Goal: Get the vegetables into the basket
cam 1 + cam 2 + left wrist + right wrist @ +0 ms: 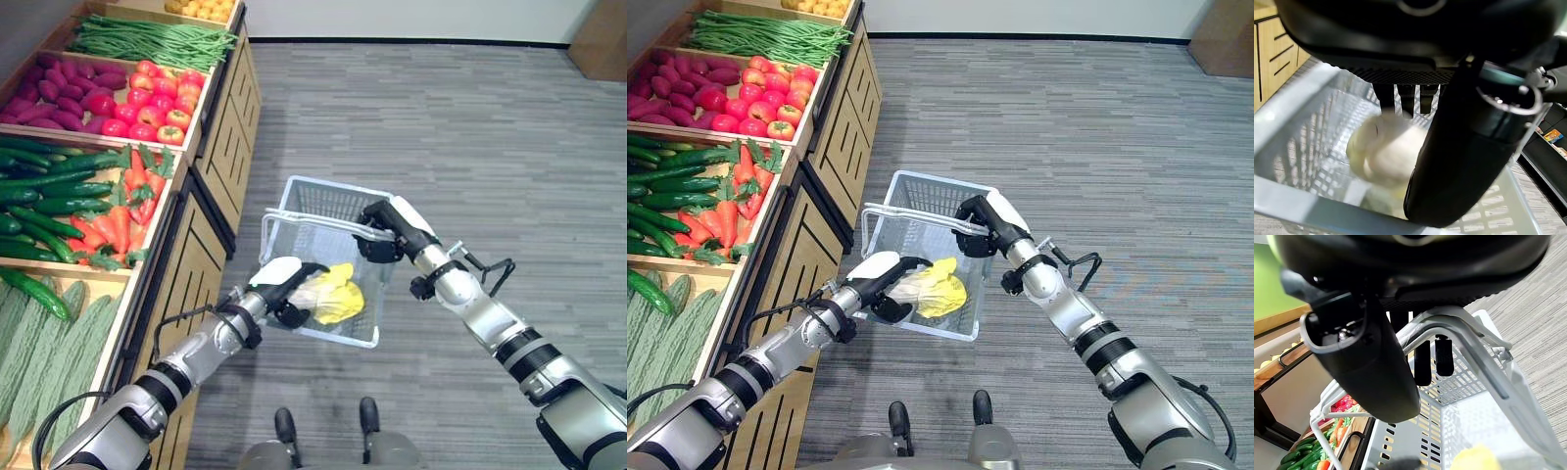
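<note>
The right hand (384,233) curls round the basket (304,201) handle. The left hand (286,290) lets go of a cabbage (331,294) inside; tipping could spill it.

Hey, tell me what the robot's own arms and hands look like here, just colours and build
Both arms are silver-grey metal segments with black bands at the joints. Each ends in a dark hand: the left hand carries a white cover along its top, and the right hand likewise shows a white cover over black casing. In the wrist views the hands appear as glossy black housings with slim black fingers.
</note>
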Motion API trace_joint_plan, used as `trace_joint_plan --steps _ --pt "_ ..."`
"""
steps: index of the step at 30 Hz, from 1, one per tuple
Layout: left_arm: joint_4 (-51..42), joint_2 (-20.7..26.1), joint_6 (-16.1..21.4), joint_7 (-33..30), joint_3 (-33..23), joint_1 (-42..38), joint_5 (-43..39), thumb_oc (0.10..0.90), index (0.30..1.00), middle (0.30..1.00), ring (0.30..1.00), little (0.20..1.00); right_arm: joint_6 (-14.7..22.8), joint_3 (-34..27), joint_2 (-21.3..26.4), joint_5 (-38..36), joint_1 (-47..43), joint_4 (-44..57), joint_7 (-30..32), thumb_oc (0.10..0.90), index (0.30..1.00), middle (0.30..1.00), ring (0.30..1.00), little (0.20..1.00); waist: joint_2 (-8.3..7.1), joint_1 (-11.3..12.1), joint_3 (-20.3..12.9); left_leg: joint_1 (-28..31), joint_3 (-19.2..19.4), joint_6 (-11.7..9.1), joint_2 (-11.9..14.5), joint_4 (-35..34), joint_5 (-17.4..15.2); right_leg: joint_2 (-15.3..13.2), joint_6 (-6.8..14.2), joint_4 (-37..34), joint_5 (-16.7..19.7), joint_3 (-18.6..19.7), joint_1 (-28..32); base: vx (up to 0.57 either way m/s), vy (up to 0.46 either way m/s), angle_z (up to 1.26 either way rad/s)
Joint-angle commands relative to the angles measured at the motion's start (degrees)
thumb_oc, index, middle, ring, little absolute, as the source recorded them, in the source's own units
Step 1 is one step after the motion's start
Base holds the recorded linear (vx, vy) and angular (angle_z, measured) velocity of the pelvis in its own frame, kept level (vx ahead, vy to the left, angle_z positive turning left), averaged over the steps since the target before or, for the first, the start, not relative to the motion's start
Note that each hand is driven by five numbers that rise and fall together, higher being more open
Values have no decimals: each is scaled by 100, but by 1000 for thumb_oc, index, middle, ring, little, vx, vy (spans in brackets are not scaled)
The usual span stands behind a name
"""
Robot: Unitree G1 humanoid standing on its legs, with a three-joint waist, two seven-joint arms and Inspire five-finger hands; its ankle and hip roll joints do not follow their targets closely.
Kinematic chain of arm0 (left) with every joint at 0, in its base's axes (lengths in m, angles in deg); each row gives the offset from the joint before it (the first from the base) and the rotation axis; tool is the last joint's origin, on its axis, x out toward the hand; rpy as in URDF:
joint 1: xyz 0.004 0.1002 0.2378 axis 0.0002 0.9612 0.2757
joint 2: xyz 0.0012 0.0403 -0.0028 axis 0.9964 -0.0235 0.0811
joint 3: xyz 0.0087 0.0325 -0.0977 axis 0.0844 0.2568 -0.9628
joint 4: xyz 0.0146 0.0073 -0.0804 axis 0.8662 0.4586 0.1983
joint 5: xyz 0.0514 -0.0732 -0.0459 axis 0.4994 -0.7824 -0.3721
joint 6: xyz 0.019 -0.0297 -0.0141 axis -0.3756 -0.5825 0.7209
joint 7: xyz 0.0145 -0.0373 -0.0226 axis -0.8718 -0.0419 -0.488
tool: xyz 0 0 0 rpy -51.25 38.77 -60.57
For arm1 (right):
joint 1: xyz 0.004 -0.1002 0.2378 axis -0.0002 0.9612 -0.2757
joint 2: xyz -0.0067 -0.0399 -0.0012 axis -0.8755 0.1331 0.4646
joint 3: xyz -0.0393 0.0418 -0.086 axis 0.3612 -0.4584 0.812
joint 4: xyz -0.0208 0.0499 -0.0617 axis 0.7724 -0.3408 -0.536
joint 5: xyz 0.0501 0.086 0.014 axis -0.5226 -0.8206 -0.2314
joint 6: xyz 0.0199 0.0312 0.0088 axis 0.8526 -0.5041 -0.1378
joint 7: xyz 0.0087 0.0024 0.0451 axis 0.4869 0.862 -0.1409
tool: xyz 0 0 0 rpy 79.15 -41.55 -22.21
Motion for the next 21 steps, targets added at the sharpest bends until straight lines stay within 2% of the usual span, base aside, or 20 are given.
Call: trace_joint_plan --steps 1,6,10,11,13,14,15,16,17,18,21 --pt "-324 -54 370 -313 -149 -297 -88 900 1000 1000 1000 1000 700 -827 -126 -423 -346 327 337 400 300 300 300 300 -289 142 -736 374 -78 -520 311 4 -408 -467 487 15 19 -404 -24 2 -5 4" --pt "-893 -55 424 -264 -211 -289 -276 900 1000 1000 1000 1000 608 -951 -153 -304 -159 97 341 400 300 300 300 300 -304 182 -749 366 -146 -513 309 4 -412 -471 468 19 -14 -464 22 -5 -6 4" --pt "-1724 15 527 -90 -360 -168 -831 900 1000 1000 1000 1000 503 -1031 -123 -29 44 -161 393 400 300 300 300 300 -311 211 -759 338 -222 -506 306 4 -402 -472 451 21 -33 -518 57 -9 -11 3" --pt "-2011 35 555 -27 -441 -64 -1150 900 1000 1000 1000 1000 478 -1098 -113 56 125 -233 421 400 300 300 300 300 -309 226 -757 331 -245 -504 307 4 -401 -473 447 21 -35 -534 64 -5 -5 7" --pt "-2814 8 630 387 -687 362 -2834 900 1000 1000 1000 1000 367 -1243 -94 283 326 -575 481 400 300 300 300 300 -298 285 -755 322 -300 -490 301 4 -392 -484 431 23 -45 -576 90 -7 -5 11" --pt "-2846 31 611 420 -712 382 -2875 900 1000 1000 1000 1000 369 -1235 -100 285 327 -576 483 400 300 300 300 300 -299 275 -760 324 -302 -491 302 4 -394 -482 431 22 -47 -579 93 -7 0 14" --pt "-3311 27 580 746 -887 692 -4028 900 1000 1000 1000 1000 322 -1334 -131 346 473 -798 502 400 300 300 300 300 -281 315 -746 323 -331 -486 300 4 -387 -479 418 27 -46 -593 103 -3 1 14" --pt "-3334 42 566 760 -904 710 -4048 900 1000 1000 1000 1000 324 -1328 -137 347 474 -799 503 400 300 300 300 300 -283 308 -749 325 -332 -486 301 4 -389 -478 418 26 -47 -594 106 -10 2 8" --pt "-3752 42 476 1038 -1096 1044 -5051 900 1000 1000 1000 1000 263 -1407 -174 478 625 -1040 531 400 300 300 300 300 -278 343 -739 324 -354 -481 300 4 -376 -478 403 30 -50 -604 119 -12 1 4" --pt "-3921 28 394 1226 -1239 1246 -5574 900 1000 1000 1000 1000 241 -1474 -195 546 748 -1122 521 400 300 300 300 300 -276 357 -728 326 -365 -481 304 4 -369 -480 395 31 -52 -614 127 -15 2 3" --pt "-4246 172 356 1430 -1617 1772 -6303 900 1000 1000 1000 1000 239 -1683 -208 723 1151 -1287 543 400 300 300 300 300 -262 387 -723 325 -413 -482 302 4 -351 -470 374 41 -65 -636 148 -12 1 6"
